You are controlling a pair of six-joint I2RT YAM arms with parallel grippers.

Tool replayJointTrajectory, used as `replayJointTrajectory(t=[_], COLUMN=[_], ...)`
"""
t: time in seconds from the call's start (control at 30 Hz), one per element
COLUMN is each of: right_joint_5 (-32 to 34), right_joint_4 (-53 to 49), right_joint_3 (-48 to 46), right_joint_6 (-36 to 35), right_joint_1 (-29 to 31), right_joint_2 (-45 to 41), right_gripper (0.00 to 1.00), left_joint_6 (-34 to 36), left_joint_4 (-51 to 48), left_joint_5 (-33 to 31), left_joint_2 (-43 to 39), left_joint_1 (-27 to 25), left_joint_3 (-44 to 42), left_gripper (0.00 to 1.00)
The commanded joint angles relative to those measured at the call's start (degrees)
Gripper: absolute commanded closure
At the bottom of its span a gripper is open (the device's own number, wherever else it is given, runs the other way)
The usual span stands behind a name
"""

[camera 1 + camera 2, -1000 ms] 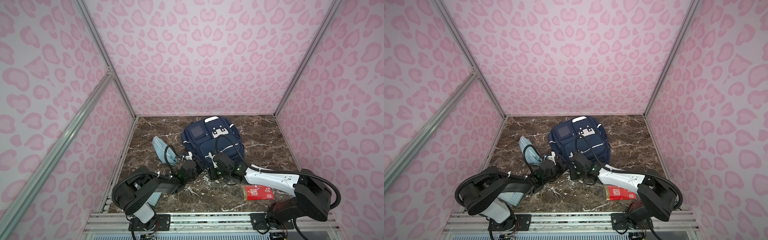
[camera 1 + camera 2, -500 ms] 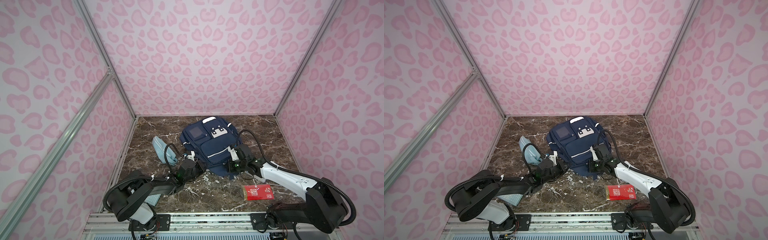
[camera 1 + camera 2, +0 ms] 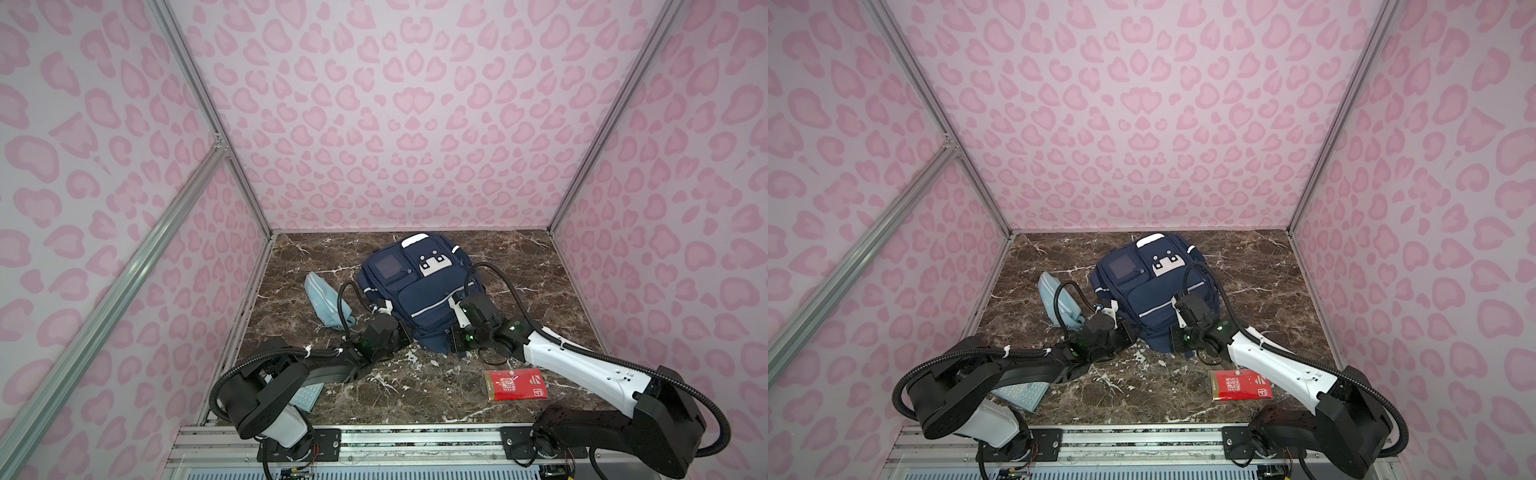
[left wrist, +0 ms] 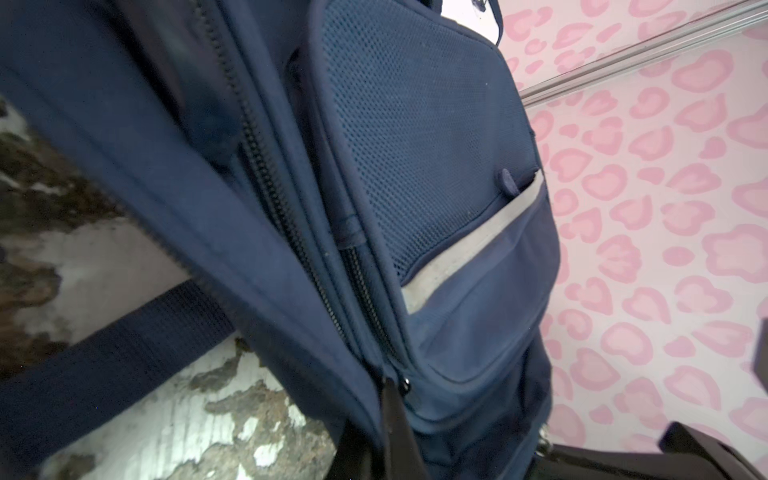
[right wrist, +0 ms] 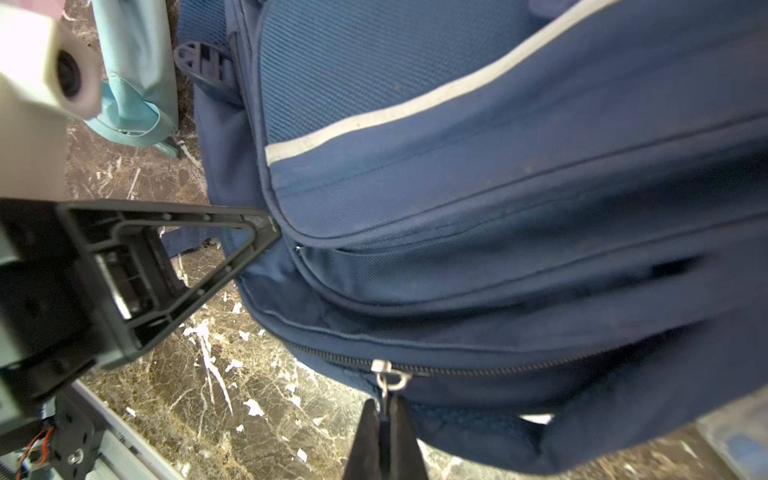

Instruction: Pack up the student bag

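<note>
Tracking the zip run | right fingers (image 5: 370, 440) pinched tight on the zip pull (image 5: 384, 376); in the last second they swung out along the near edge, then eased back | left fingers (image 4: 399, 432) clamped on a corner seam of the student bag (image 3: 419, 291), which has barely shifted from mid tabletop (image 3: 399, 395) | I judge no mouth open yet; red packet (image 3: 517, 384) still unpacked

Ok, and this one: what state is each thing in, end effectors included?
student bag, lying front-up
left end effector, shut on the student bag
right end effector, shut on the zip pull
light-blue pouch, lying beside the bag, untouched
red packet, lying flat, outside the bag
keypad, lying flat, partly hidden
</note>
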Motion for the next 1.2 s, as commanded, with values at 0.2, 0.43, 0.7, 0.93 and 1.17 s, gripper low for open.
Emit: replayJointTrajectory(t=[0.2,0.43,0.7,0.93,1.17], right_joint_5=[14.5,14.1,2.7,0.5,6.5], right_joint_4=[-13.8,-11.7,-4.3,1.2,-2.0], right_joint_3=[-0.6,-0.1,0.7,2.2,3.3], right_joint_6=[-1.1,-3.9,2.0,5.3,5.1], right_joint_1=[-7.5,-15.0,2.1,7.2,6.4], right_joint_2=[3.6,5.4,1.9,6.1,8.3], right_gripper=[1.0,1.0,1.0,1.0,0.86], left_joint_6=[2.7,3.4,2.3,1.2,1.7], left_joint_4=[-0.1,-0.6,2.5,5.8,4.7], left_joint_5=[-2.9,-2.9,-0.7,0.9,-0.5], left_joint_2=[-2.1,-3.7,1.8,4.2,1.8], left_joint_1=[0.0,0.4,-2.1,-3.0,-3.3], left_joint_3=[-0.1,-0.8,2.8,3.3,1.9], left_gripper=[0.97,0.97,0.97,0.97,0.97])
